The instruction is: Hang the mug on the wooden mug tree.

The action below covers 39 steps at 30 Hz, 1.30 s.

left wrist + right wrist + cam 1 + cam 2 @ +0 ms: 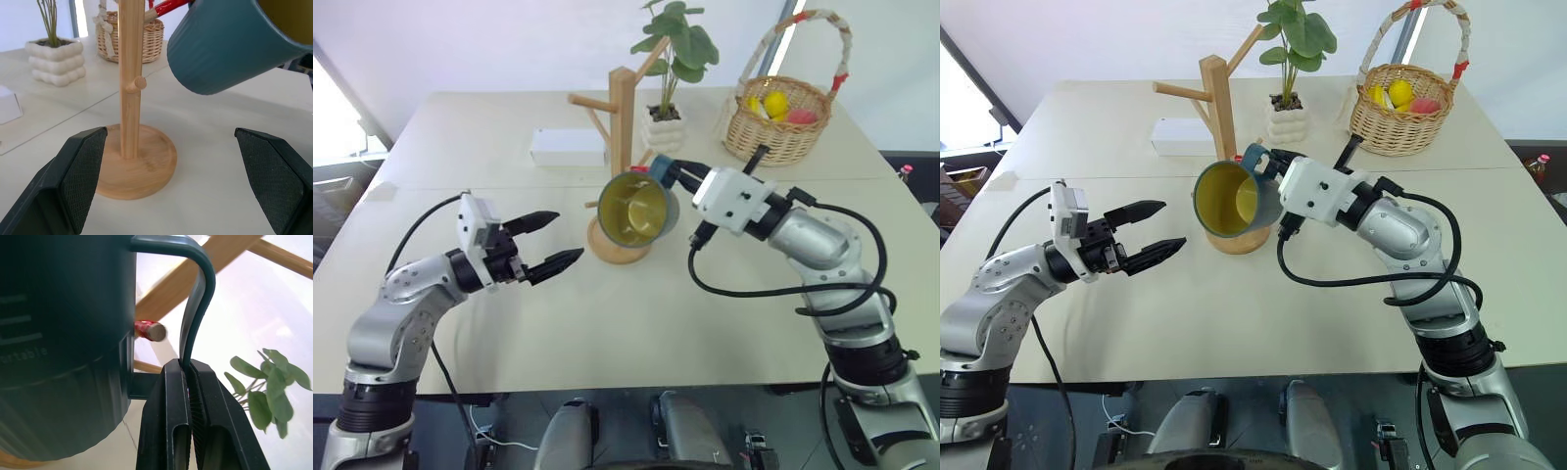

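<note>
Two black-fingered grippers flank the light-wood mug tree [623, 117]: the right gripper [188, 369] pinches the teal-blue, yellow-lined mug [636, 208] by its handle beside the post, while the left gripper [556, 242] gapes wide, empty.

Left end effector [553, 242] open and level, right end effector [668, 173] clamped.

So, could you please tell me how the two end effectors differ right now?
The right end effector is shut on the mug's handle, holding it tipped beside the mug tree. The left end effector is open and holds nothing, off to the left of the mug tree's base. Both have two black fingers and point inward toward the tree.
</note>
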Tool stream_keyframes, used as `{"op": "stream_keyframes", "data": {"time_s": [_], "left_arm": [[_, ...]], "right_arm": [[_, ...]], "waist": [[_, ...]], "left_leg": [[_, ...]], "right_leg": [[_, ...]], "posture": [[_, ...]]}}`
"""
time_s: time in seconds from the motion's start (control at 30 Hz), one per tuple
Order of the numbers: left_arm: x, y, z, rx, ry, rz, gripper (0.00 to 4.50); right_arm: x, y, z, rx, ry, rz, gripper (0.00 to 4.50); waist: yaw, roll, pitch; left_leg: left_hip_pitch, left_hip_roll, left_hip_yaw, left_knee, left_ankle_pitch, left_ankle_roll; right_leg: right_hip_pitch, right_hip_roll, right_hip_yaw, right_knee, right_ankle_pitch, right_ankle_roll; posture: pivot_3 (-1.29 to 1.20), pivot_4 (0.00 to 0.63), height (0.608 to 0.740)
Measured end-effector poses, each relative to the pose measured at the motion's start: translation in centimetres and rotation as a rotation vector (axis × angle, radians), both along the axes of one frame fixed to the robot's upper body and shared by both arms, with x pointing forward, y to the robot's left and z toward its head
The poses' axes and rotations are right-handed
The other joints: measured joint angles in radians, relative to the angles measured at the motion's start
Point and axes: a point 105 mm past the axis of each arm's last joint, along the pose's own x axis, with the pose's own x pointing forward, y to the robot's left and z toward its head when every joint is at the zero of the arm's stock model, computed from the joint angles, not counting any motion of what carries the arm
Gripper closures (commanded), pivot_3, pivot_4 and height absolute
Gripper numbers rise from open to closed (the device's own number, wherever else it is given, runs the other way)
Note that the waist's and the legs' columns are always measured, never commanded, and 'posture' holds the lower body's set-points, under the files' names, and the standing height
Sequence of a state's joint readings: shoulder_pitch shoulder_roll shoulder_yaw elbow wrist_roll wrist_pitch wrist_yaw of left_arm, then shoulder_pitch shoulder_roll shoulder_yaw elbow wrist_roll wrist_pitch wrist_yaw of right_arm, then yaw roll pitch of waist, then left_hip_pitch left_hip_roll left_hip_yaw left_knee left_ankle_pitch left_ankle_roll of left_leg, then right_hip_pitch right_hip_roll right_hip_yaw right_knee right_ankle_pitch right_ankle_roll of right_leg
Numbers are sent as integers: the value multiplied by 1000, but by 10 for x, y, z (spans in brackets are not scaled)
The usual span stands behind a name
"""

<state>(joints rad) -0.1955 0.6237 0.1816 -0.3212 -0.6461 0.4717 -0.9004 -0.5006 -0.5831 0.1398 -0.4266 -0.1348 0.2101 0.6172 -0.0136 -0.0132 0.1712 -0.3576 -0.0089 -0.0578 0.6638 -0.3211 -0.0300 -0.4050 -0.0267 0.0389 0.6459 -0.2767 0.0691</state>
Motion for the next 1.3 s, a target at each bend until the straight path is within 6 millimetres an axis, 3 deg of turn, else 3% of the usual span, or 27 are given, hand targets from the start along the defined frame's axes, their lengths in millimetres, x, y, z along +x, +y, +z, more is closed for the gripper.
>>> {"op": "stream_keyframes", "data": {"time_s": [0.27, 0.8, 0.9, 1.07, 1.17, 1.3], "left_arm": [[-1, 2, 1, -15, 5, 9, 0], [0, 5, 16, -33, -24, 17, 0], [0, 5, 16, -33, -25, 21, 0], [-1, 4, 17, -31, -31, 19, 0], [0, 5, 17, -32, -31, 20, 0], [0, 6, 18, -34, -32, 31, 0]], "right_arm": [[10, 4, 10, -15, 11, -12, 4446], [29, 11, -13, -77, 128, -45, 4446], [29, 14, -14, -73, 136, -38, 3487], [29, 17, -7, -62, 110, -29, 930], [29, 14, -2, -66, 91, -33, 930], [23, -3, 11, -40, 80, -38, 930]], "waist": [[-1, 0, 0], [-1, 0, 0], [-1, 0, 0], [-2, 0, 0], [-1, 0, 0], [3, 0, 0]], "left_leg": [[0, 0, 0, 0, 0, 0], [0, 0, 0, 0, 0, 0], [0, 0, 0, 0, 0, 0], [0, 0, 0, 0, 0, 0], [0, 0, 0, 0, 0, 0], [-1, 0, 0, 0, 0, 0]], "right_leg": [[0, 0, 0, 0, 0, 0], [-1, 0, 0, 0, 0, 0], [-1, 0, 0, 0, 0, 0], [-1, 0, 0, 0, 0, 0], [-1, 0, 0, 0, 0, 0], [-1, -1, 0, -1, 0, 0]], "posture": [[0, 150, 740], [0, 150, 740], [0, 150, 740], [0, 150, 740], [0, 150, 740], [0, 150, 740]]}}
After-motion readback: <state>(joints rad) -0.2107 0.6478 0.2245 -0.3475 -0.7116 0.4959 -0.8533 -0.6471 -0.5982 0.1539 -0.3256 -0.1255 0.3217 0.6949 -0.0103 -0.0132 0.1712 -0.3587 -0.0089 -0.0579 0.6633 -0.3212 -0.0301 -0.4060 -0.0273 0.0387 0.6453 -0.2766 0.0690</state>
